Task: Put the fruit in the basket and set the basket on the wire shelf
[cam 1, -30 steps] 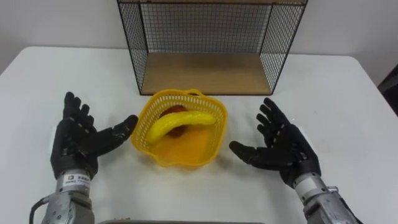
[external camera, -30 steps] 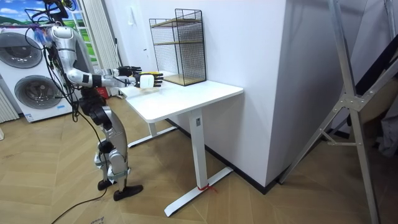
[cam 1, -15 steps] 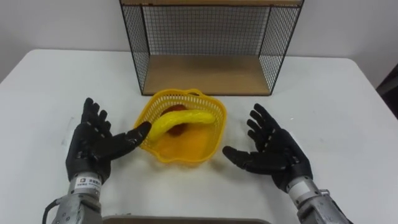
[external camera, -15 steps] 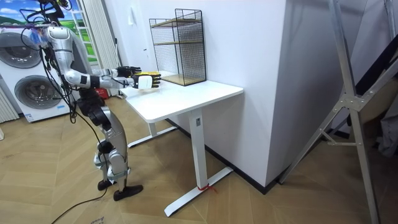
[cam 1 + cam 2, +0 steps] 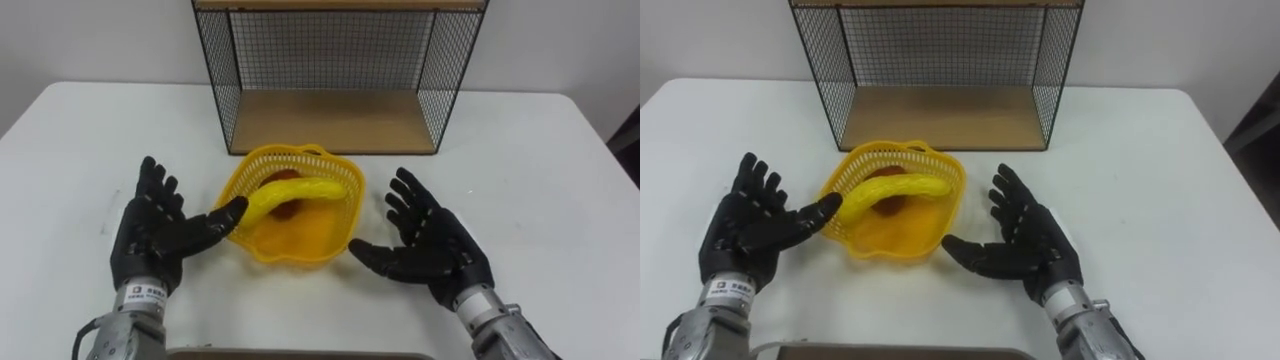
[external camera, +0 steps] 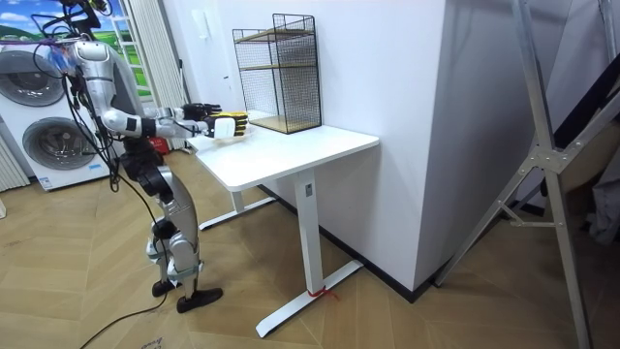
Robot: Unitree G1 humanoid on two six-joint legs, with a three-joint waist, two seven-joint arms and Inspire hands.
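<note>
Fingers (image 5: 150,178) of both hands are spread and straight, gripping nothing. The left hand (image 5: 150,238) stands palm-inward at the left of the basket (image 5: 245,190), and the right hand (image 5: 438,243) mirrors it on the other side. The left thumb reaches to the basket's left wall, touching it or just short of it; I cannot tell which. The right thumb lies just beside the lower right rim, with the rest of that hand a little apart. This reads as the set-up for a two-sided squeeze: the basket shows only a small loop handle on its far rim and is soft-looking plastic mesh, so pressing in from both flanks is the likely way to lift it.

The fruit is already inside. A banana (image 5: 292,193) lies slantwise across the basket, and a reddish fruit (image 5: 285,209) sits under it, partly hidden. So the filling step looks done and the carry is what remains.

The basket rests on the white table (image 5: 80,130), just in front of the wire shelf (image 5: 215,80). The shelf's open front faces the robot, and its wooden bottom board (image 5: 330,120) is bare. Nothing lies between basket and shelf. The side wires may crowd the hands on the way in.

In the room view the robot stands at the table's end, arms out, with washing machines (image 6: 53,145) behind it.
</note>
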